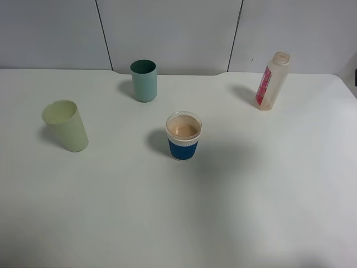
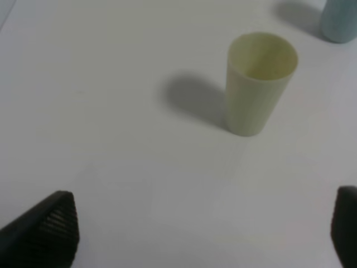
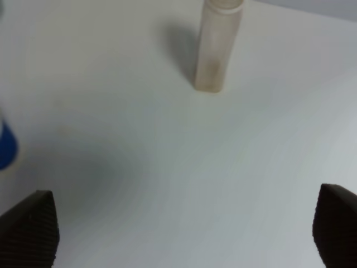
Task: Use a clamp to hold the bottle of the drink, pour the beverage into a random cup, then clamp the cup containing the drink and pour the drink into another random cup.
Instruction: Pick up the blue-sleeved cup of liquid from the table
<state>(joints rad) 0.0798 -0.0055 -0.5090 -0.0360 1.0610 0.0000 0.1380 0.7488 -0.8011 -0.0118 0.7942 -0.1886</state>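
Observation:
The bottle point(image 1: 272, 81) stands upright at the table's back right, its red-pink label facing left; it looks nearly drained. The short blue-banded cup point(image 1: 183, 135) sits mid-table and holds the beige-pink beverage point(image 1: 183, 129). Behind it to the left stands the teal tumbler point(image 1: 144, 80). Neither arm shows in the exterior high view. My left gripper point(image 2: 195, 234) is open over bare table, short of the pale green tumbler. My right gripper point(image 3: 183, 234) is open too, with the bottle point(image 3: 217, 44) ahead of it and the blue cup's edge point(image 3: 5, 148) off to one side.
A pale yellow-green tumbler point(image 1: 66, 125) stands at the left, seen large in the left wrist view point(image 2: 259, 84), with the teal tumbler's base point(image 2: 340, 22) beyond it. The white table point(image 1: 251, 212) ends at a grey panelled wall behind.

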